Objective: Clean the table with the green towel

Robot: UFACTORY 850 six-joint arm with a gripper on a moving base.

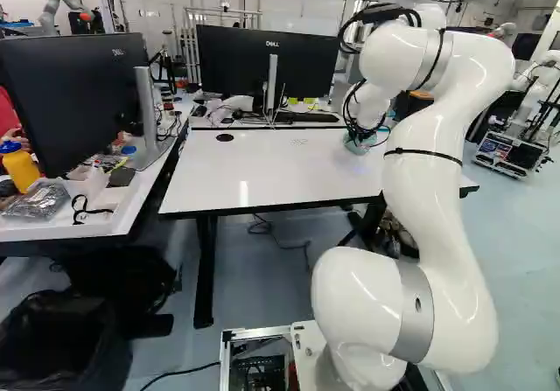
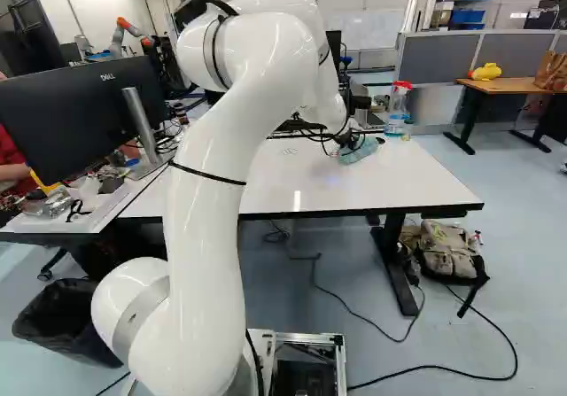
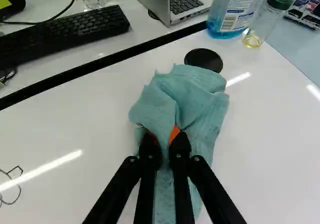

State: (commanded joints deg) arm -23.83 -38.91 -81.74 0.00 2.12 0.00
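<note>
The gripper [image 2: 352, 144] is low over the far right part of the white table [image 2: 407, 176] in the right base view, partly hidden by cables. Under it lies the blue-green towel [image 2: 361, 151], which also shows beside the arm's wrist in the left base view. Seen from the wrist, the gripper [image 3: 165, 141] is shut on a bunched fold of the towel [image 3: 192, 101], whose rest spreads ahead of and under the fingers on the tabletop. A line drawing [image 3: 11, 184] marks the white surface to one side.
Beyond the towel are a black round cap [image 3: 203, 59], a blue spray bottle [image 3: 237, 8], a small green-lidded jar [image 3: 267, 18], a laptop [image 3: 172, 1] and a keyboard [image 3: 65, 33]. Monitors [image 1: 262, 59] stand behind and left. Another robot [image 1: 66, 6] is far off.
</note>
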